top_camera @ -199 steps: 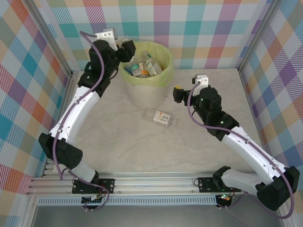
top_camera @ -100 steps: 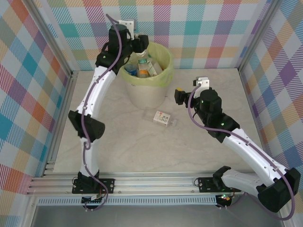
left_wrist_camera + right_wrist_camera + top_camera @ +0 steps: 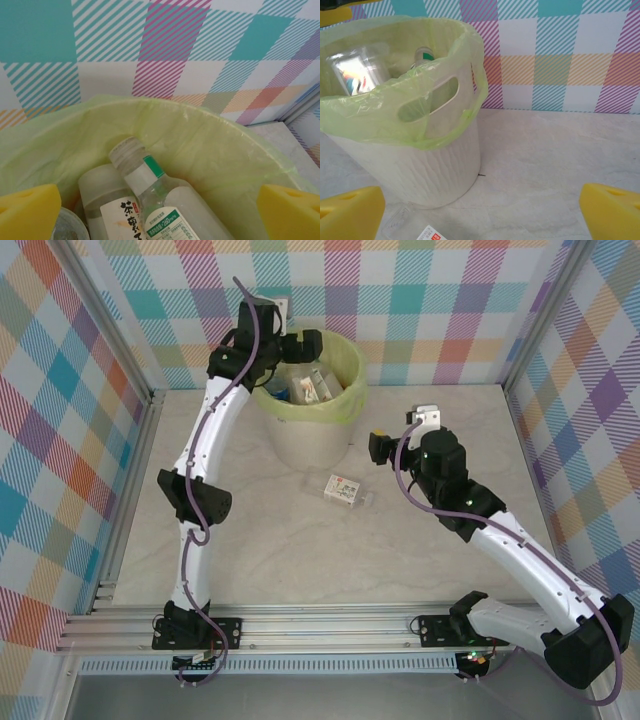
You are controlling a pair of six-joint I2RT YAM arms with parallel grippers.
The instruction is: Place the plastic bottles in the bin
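The left arm [image 3: 200, 455] reaches up the left side of the worktop [image 3: 300, 560] to the bin [image 3: 310, 445], which stands at the far edge, close to the checked back wall [image 3: 430, 300]. The left jaws hang over the bin's mouth, at its far left rim. They are fully open. In the left wrist view the two yellow pads [image 3: 30, 212] sit at opposite edges, wide apart, with nothing clamped between them.

Below them, inside the yellow-green liner [image 3: 210, 145], lie several plastic bottles [image 3: 150, 185]. One is clear, with a ribbed cap and a green neck band. The one touching it on the left carries a white label with black characters.

The right arm [image 3: 520, 550] extends from its base at the near right. The right jaws sit to the right of the bin, facing it and apart from it. They are also fully open and empty, with the pads [image 3: 350, 215] at the picture's two lower corners.

A loose bottle [image 3: 345, 489] lies on its side on the worktop, near the bin's base on its near side and not touching the right jaws. In the right wrist view its clear body and red-printed label [image 3: 427, 232] show at the bottom edge. The bin's white ribbed wall [image 3: 435, 165] rises behind it.
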